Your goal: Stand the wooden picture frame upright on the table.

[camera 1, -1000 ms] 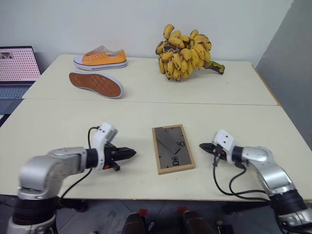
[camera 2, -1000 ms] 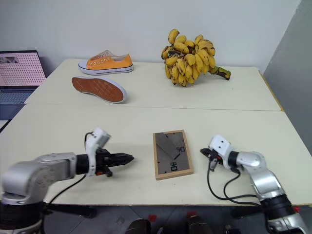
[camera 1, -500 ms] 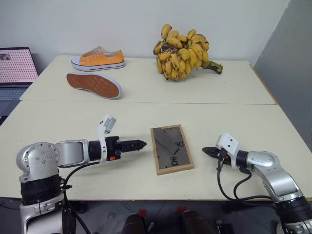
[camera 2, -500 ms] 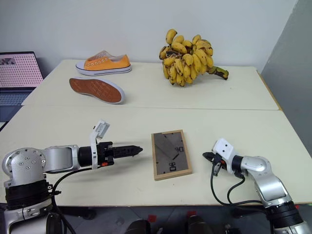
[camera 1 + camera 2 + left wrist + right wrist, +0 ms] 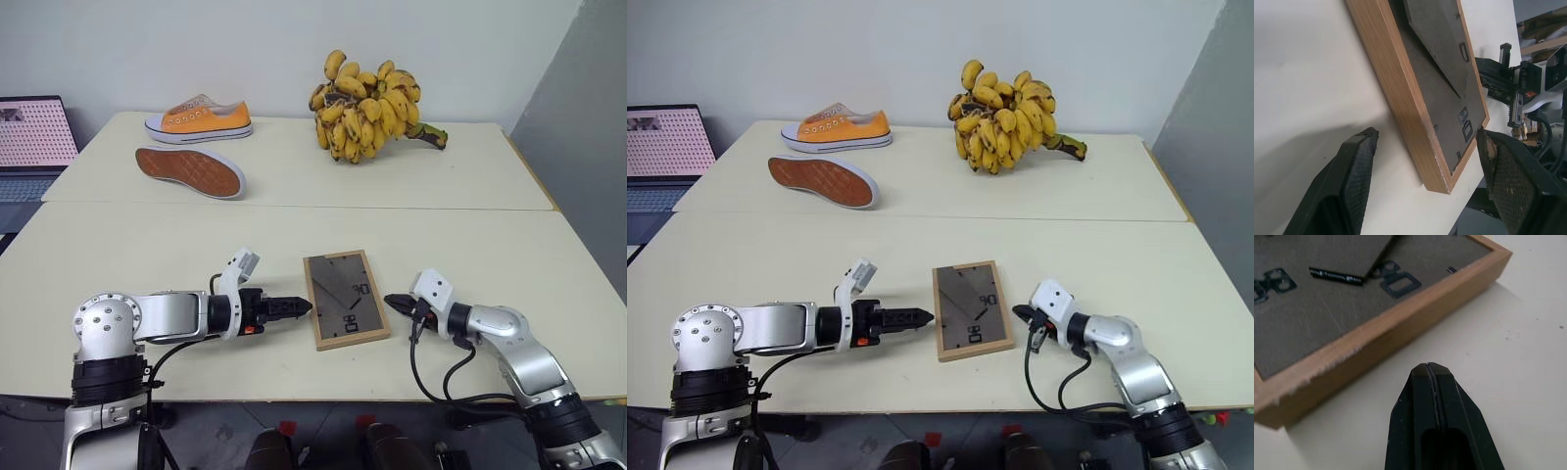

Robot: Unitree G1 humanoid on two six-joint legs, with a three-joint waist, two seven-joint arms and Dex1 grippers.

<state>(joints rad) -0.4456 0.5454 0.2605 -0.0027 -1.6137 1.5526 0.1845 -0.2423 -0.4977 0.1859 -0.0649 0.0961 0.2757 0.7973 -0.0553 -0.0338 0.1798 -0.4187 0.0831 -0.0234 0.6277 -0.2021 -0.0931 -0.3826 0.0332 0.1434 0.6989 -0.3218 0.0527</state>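
The wooden picture frame (image 5: 345,299) lies flat near the table's (image 5: 147,245) front edge, with its dark backing and stand flap facing up. My left gripper (image 5: 299,306) is low over the table just off the frame's left edge. In the left wrist view it (image 5: 1426,134) is open, with one finger (image 5: 1359,181) over bare table and the other finger (image 5: 1508,181) past the frame's near corner. My right gripper (image 5: 390,302) is shut and empty, its tip (image 5: 1427,368) pointing at the frame's right edge (image 5: 1376,338), a short gap away.
A big bunch of bananas (image 5: 367,93) sits at the back of the table. At the back left are an upright orange shoe (image 5: 201,117) and a second shoe (image 5: 191,169) lying sole-up. A laptop (image 5: 34,132) stands beyond the table's left edge. A grey wall (image 5: 588,147) rises on the right.
My left gripper slid right to the frame's left edge, rolled and opened. My right gripper moved left towards the frame's right edge, still shut. The frame stayed put.
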